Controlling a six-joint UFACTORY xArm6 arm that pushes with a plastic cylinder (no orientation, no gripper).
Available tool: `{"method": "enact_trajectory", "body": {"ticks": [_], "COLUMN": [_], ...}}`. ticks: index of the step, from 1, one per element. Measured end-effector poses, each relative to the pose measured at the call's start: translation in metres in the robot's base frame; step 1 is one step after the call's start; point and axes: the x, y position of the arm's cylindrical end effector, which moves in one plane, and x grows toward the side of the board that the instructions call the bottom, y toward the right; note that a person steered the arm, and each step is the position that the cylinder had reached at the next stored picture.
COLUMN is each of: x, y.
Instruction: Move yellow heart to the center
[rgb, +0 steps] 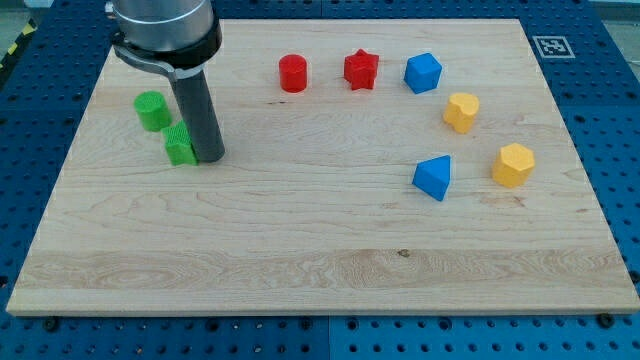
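We could read no words or brand names anywhere; the only marking was a black-and-white square fiducial tag (548, 45) at the board's (300, 260) top right corner. The arm carried no pincer at all, only a dark rod.

Two yellow blocks lay toward the board's right edge, and we could not tell for certain which was the heart. The upper yellow block (461, 111) showed a faint notch on its top side and seemed the likelier one; it sat below and to the right of the blue block (422, 73). Its long axis and heading were too small to make out. The lower yellow block (513, 164) looked more like a many-sided solid, just right of the blue wedge-shaped block (434, 177).

Our tip, which we call my tip (209, 157), rested near the board's left edge, touching or just beside the small green block (181, 147), with the green cylinder (152, 110) up and to the left. It was well apart from both yellow blocks.

A red cylinder (293, 73) and a red star (360, 70) sat near the top edge.
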Motion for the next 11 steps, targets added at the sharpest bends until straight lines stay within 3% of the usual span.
{"method": "enact_trajectory", "body": {"ticks": [3, 9, 11], "x": [-0.015, -0.014, -0.063], "y": [-0.003, 0.376, 0.376]}}
